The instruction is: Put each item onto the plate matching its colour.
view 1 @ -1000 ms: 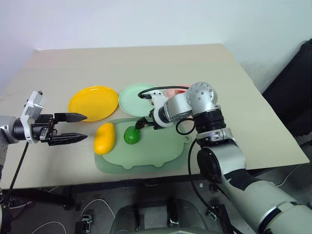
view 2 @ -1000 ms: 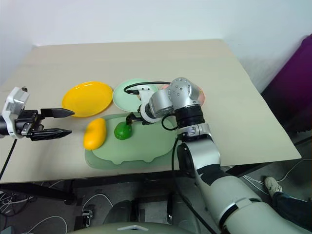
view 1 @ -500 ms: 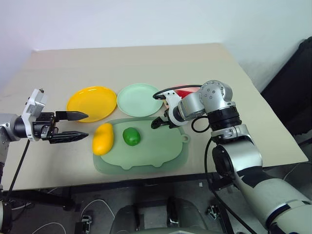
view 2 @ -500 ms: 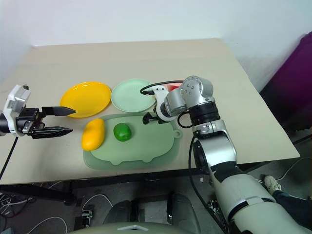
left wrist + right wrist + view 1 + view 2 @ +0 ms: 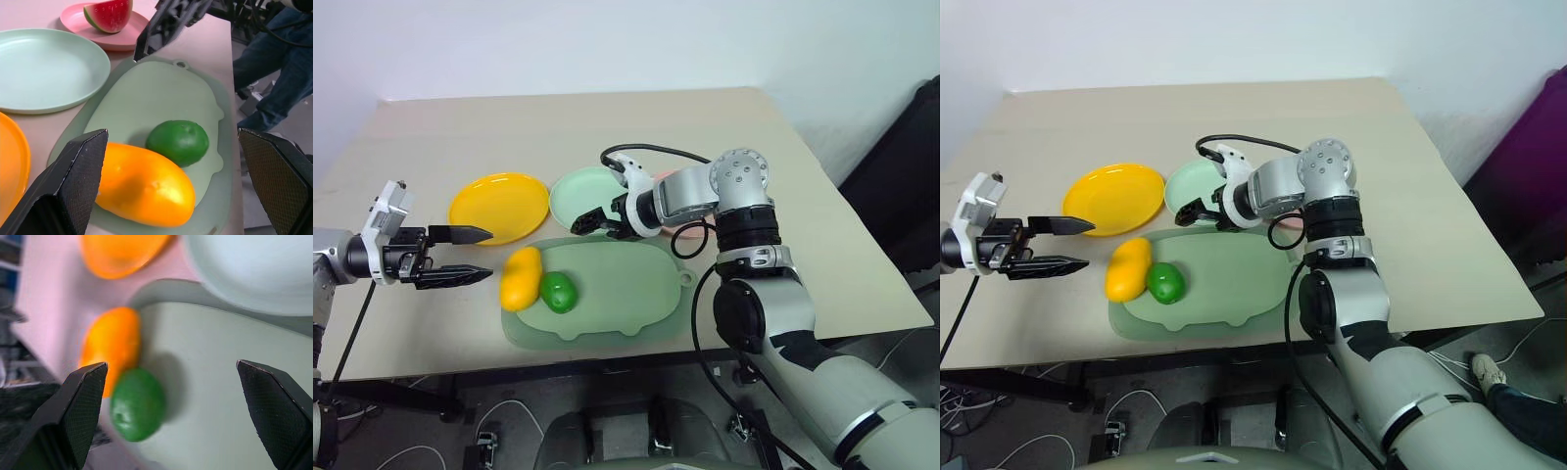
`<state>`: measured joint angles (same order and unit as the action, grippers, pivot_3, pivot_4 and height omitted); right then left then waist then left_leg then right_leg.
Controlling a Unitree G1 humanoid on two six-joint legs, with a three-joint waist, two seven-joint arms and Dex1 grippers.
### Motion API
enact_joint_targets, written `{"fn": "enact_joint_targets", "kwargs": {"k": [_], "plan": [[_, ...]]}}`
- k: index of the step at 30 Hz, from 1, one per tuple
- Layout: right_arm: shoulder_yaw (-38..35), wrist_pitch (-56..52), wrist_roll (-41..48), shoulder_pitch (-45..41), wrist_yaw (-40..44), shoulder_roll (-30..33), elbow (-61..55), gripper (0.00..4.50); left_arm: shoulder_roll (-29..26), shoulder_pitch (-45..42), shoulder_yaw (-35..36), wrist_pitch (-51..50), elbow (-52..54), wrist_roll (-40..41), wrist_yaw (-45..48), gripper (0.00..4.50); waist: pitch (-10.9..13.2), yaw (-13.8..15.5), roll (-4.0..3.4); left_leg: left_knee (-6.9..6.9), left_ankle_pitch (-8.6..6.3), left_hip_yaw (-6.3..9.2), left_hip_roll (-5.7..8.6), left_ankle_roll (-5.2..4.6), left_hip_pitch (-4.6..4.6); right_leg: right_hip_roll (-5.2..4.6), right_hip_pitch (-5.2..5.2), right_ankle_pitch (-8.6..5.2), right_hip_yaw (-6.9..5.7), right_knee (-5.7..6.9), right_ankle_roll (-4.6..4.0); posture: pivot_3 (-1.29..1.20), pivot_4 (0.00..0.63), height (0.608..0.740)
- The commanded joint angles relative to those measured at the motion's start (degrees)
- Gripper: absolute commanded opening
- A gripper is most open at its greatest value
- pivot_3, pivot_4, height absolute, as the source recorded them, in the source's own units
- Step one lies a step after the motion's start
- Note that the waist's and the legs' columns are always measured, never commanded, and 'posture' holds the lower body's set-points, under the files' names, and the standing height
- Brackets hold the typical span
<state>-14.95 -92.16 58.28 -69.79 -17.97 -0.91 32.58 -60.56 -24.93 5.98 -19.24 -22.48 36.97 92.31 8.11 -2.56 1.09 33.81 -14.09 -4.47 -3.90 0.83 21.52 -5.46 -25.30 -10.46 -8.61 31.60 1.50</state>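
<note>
The yellow mango [image 5: 521,278] and the green fruit [image 5: 558,291] lie touching on the left part of the pale green mat [image 5: 626,294]. Behind them stand the yellow plate [image 5: 499,208] and the mint green plate [image 5: 589,191]. The watermelon wedge [image 5: 110,10] rests on the pink plate [image 5: 122,39], which my right arm mostly covers in the head views. My right gripper [image 5: 592,223] hovers open and empty over the mat's far edge, by the mint plate's near rim. My left gripper [image 5: 470,255] is open and empty, left of the mango, pointing toward it.
The mat's tab [image 5: 686,277] points right. Bare tabletop [image 5: 822,245] lies right of my right arm and behind the plates. The table's near edge runs just below the mat. A person's legs in jeans [image 5: 274,58] stand beyond the table.
The green fruit has shifted left on the mat and now touches the mango. My right gripper drew back right, then swung up and left to the mint plate's rim. The left arm stayed put.
</note>
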Motion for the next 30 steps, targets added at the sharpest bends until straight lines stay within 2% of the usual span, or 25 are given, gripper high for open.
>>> {"fn": "enact_joint_targets", "kwargs": {"k": [1, 12, 17, 22, 30], "plan": [[6.27, -0.34, 6.90, 1.62, 1.26, 0.18, -3.94, 4.48, -1.13, -1.03, 0.57, 0.48, 0.35, 1.13, 0.19, 4.50, 0.00, -0.03, 0.00, 0.00, 0.00, 0.01, 0.00, 0.00, 0.00, -0.02, 0.01, 0.00, 0.00, 0.00, 0.00, 0.00, 0.150, 0.740], [16.46, -0.34, 17.15, 3.72, 1.25, 3.72, -4.76, 4.48, -1.30, -1.11, 0.62, 0.08, 0.39, 1.08, 0.19, 4.50, 0.00, -0.03, 0.01, 0.06, 0.00, 0.00, 0.03, 0.00, -0.01, 0.00, 0.03, 0.00, 0.00, 0.05, 0.01, 0.00, 0.150, 0.740], [24.35, -0.34, 20.53, 6.21, 2.68, 5.27, -7.68, 4.48, -1.29, -1.21, 0.54, 0.17, 0.23, 1.09, 0.19, 4.50, -0.01, 0.02, 0.02, 0.05, 0.00, 0.03, 0.02, 0.00, 0.00, 0.02, 0.02, 0.00, -0.02, 0.05, 0.01, 0.00, 0.150, 0.740], [24.99, -0.34, 18.32, 8.40, 1.33, 3.60, -7.77, 4.48, -1.27, -0.93, 0.72, 0.10, 0.46, 1.17, 0.19, 4.50, -0.01, 0.06, 0.02, 0.07, 0.00, 0.01, 0.02, 0.00, 0.00, 0.01, 0.02, 0.01, -0.02, 0.05, 0.02, 0.00, 0.150, 0.740], [21.38, -0.34, 16.02, 8.48, -0.67, 1.43, -6.19, 4.48, -1.77, -0.07, 1.09, 0.24, 0.50, 1.44, 0.19, 4.50, -0.01, 0.08, 0.02, 0.09, 0.00, 0.02, 0.02, 0.00, 0.00, 0.03, 0.02, 0.00, -0.02, 0.10, 0.01, 0.00, 0.150, 0.740]]}}
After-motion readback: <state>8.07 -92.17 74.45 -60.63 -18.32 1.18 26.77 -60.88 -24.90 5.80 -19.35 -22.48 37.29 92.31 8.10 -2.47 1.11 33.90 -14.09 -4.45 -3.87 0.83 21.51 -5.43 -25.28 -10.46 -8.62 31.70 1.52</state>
